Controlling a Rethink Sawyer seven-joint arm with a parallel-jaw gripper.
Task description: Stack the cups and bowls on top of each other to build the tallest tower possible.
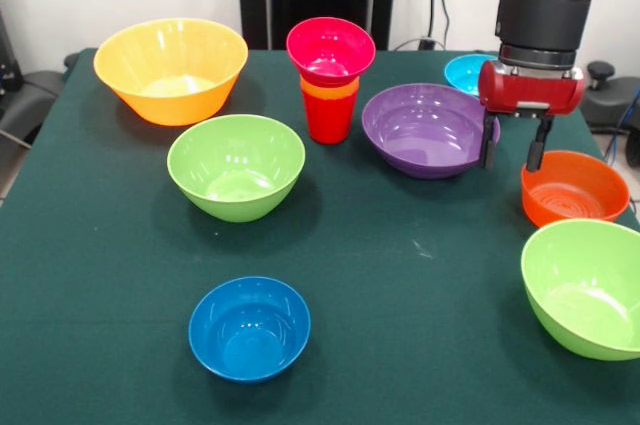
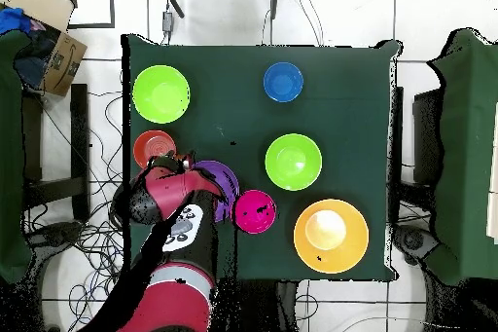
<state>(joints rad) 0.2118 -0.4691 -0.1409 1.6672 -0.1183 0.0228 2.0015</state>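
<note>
A short tower stands at mid-back: a red cup [image 1: 329, 117] with an orange cup [image 1: 329, 89] nested in it and a small pink bowl [image 1: 330, 48] on top; from overhead only the pink bowl [image 2: 255, 211] shows. My gripper [image 1: 513, 147] hangs open and empty just above the table, between the right rim of the purple bowl [image 1: 425, 130] and the orange bowl [image 1: 573, 188]. In the overhead view the gripper [image 2: 180, 161] sits between the orange bowl [image 2: 154, 146] and the purple bowl [image 2: 222, 177], which the arm partly covers.
Loose bowls are spread over the green table [image 1: 400, 275]: large yellow-orange [image 1: 170, 70] [image 2: 331, 236], lime green [image 1: 236, 165] [image 2: 293, 161], lime green [image 1: 590, 287] [image 2: 161, 93], dark blue [image 1: 249, 328] [image 2: 283, 82], light blue [image 1: 466, 72] behind the gripper.
</note>
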